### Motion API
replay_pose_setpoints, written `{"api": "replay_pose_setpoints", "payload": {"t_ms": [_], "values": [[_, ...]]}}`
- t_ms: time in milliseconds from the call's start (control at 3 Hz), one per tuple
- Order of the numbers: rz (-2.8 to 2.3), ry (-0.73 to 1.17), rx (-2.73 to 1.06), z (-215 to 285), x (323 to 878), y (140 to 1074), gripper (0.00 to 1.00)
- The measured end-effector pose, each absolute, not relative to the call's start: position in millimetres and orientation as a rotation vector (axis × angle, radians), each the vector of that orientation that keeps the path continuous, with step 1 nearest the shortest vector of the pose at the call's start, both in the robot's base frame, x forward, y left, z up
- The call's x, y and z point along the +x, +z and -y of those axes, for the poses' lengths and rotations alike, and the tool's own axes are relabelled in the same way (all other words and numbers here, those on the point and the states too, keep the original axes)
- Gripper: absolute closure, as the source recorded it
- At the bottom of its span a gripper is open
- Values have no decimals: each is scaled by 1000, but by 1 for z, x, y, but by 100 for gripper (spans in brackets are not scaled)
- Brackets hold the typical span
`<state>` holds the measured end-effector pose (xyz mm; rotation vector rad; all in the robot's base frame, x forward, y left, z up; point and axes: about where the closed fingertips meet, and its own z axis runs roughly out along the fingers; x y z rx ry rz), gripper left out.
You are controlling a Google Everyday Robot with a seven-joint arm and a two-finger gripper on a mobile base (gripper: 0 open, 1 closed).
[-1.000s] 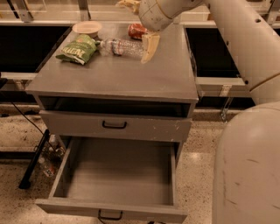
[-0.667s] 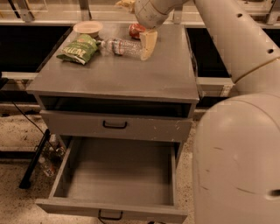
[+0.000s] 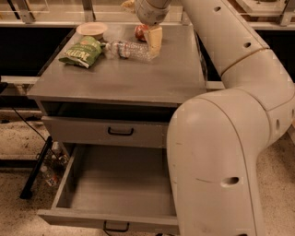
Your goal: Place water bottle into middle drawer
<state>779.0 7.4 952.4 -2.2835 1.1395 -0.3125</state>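
The water bottle (image 3: 131, 50) lies on its side at the back of the grey cabinet top (image 3: 124, 78), its cap pointing left. My gripper (image 3: 140, 26) hangs over the bottle's right end, open. One cream finger (image 3: 154, 40) reaches down to the right end of the bottle and the other finger (image 3: 128, 5) is up at the frame's top edge. The middle drawer (image 3: 69, 175) is pulled out at the bottom, an empty grey tray with a black handle (image 3: 115, 227) on its front.
A red can (image 3: 139, 31) lies on its side just behind the bottle. A green chip bag (image 3: 82, 51) and a pale bowl (image 3: 91, 30) sit to its left. The drawer above (image 3: 106, 131) is shut. My arm's large white body (image 3: 221, 152) fills the right side.
My arm has swung further left across the view and now covers the cabinet's right side. The gripper has stayed at the bottle's right end. The bottle has not moved.
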Motion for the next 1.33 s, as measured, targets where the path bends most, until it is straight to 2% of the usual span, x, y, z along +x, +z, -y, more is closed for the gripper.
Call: {"api": "replay_pose_setpoints", "payload": {"t_ms": [667,1333], "values": [[-1279,-574,-2347,4,802,952,0],[-1318,-505,-2371,-6,812,927,0]]}}
